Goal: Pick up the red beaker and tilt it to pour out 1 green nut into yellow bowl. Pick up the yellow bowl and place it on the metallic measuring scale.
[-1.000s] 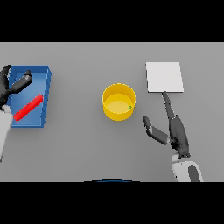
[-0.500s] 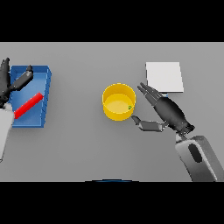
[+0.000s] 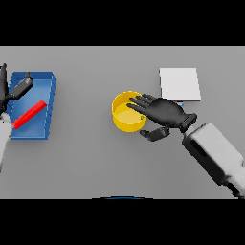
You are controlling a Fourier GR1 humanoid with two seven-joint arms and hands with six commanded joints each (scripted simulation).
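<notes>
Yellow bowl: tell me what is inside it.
One small green nut shows inside the round yellow bowl, near its right wall. The right hand's dark fingers reach over the rim, covering that part.

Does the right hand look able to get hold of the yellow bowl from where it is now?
Probably yes. The right hand is already at the yellow bowl, fingers spread over its rim and thumb below beside its wall, and nothing lies between them.

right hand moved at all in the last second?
Yes. The right hand swung toward the robot's left, from near the metallic measuring scale to the yellow bowl, fingers now over its rim.
</notes>
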